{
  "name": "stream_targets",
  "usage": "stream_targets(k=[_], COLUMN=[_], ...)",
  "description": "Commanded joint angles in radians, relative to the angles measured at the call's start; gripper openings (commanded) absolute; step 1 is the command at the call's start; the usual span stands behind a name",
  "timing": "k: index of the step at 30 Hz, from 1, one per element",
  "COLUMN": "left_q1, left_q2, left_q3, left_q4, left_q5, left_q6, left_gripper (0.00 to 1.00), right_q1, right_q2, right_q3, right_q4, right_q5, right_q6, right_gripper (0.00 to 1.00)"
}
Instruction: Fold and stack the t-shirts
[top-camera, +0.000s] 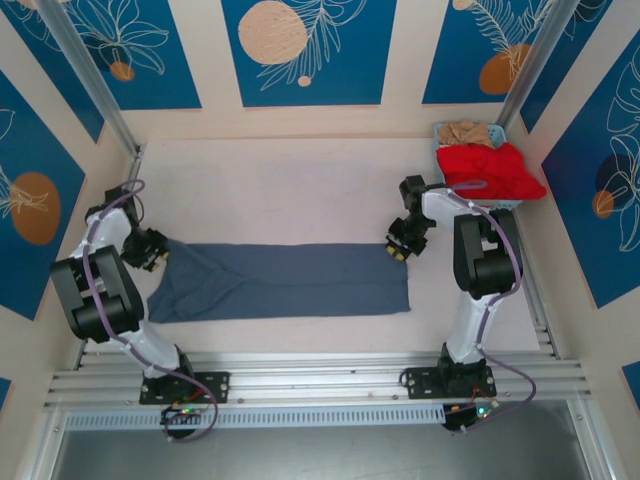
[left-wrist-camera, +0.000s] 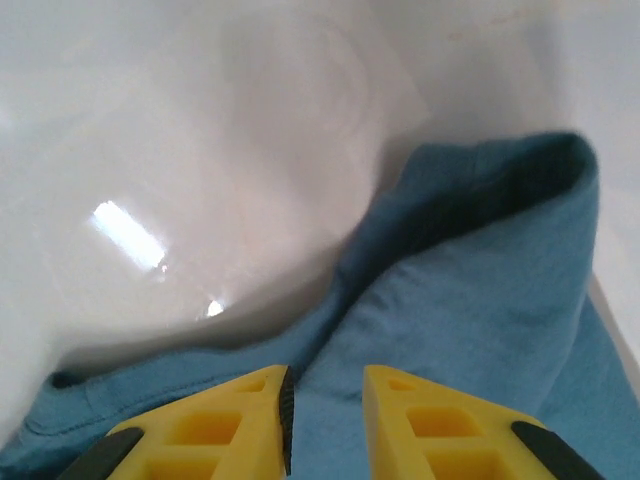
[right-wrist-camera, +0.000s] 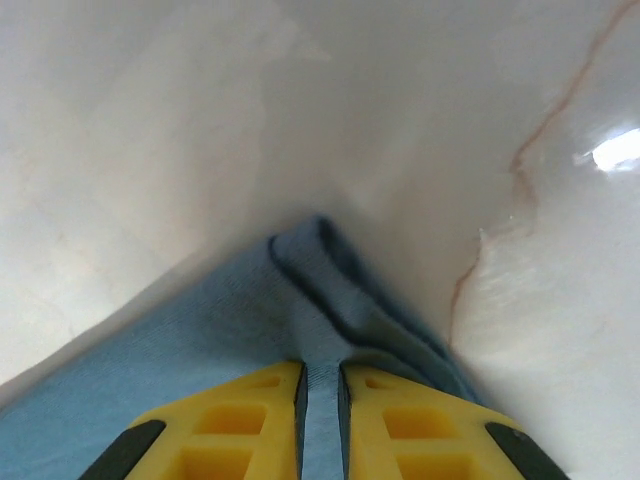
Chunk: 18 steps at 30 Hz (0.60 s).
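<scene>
Dusty slate-blue cloth t-shirt (top-camera: 290, 282), a long flat band on the white worktop (top-camera: 280, 190), ends between the part-open jaws of left gripper (top-camera: 158, 250) and right gripper (top-camera: 397, 248).

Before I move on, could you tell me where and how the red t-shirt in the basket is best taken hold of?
Pinch a raised fold near the middle of the red t-shirt, coming straight down from above. It lies crumpled in a heap over the rim of the basket and shows no flat edge, so a top fold is probably the surest hold.
</scene>
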Motion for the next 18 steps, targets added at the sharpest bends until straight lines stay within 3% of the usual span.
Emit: stream_targets(k=[1, 18], left_q1=[0.002, 0.002], left_q2=[-0.035, -0.034], left_q3=[-0.062, -0.152], left_q4=[0.017, 0.136], left_q5=[0.085, 0.055], left_q6=[0.038, 0.084], left_gripper=[0.26, 0.31], right_q1=[0.002, 0.030], right_q2=[0.000, -0.050], right_q3=[0.026, 0.024], right_q4=[-0.037, -0.039], right_q5=[-0.024, -0.039], right_q6=[0.007, -0.035], right_gripper=[0.18, 0.19])
